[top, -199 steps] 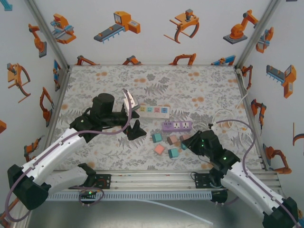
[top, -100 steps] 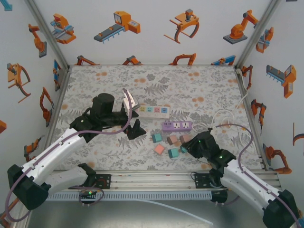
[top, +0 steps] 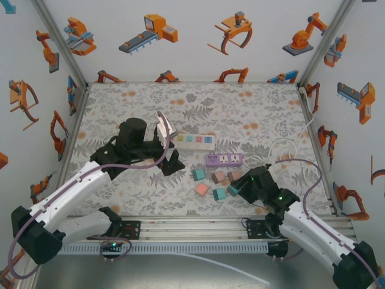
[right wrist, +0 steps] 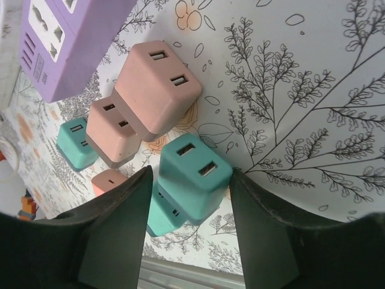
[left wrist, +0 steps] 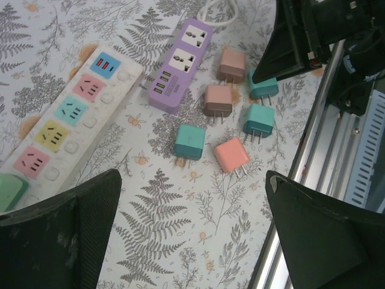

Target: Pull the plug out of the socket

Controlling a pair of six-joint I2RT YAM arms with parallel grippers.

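A teal plug (right wrist: pixel 195 168) rests on the table between my right gripper's (right wrist: pixel 190 180) fingers. The jaws stand slightly apart, with a gap on the left side, and the right finger (right wrist: pixel 264 229) touches the plug's corner. This gripper (top: pixel 233 188) is at the right of a cluster of loose plugs below the purple socket strip (top: pixel 224 159). My left gripper (left wrist: pixel 192 241) hangs wide open above bare table, holding nothing, beside the white socket strip (left wrist: pixel 66 120). A green plug (left wrist: pixel 9 191) sits in that strip's near end.
Several loose plugs, teal (left wrist: pixel 190 141), pink (left wrist: pixel 231 155) and brown (left wrist: pixel 218 100), lie below the purple strip (left wrist: pixel 180 66). A white cable (top: pixel 289 147) curls at the right. The metal rail (top: pixel 192 229) runs along the near edge. Printed walls close in three sides.
My right gripper's jaws have parted from the teal plug, which now rests on the table. The left arm has barely moved.
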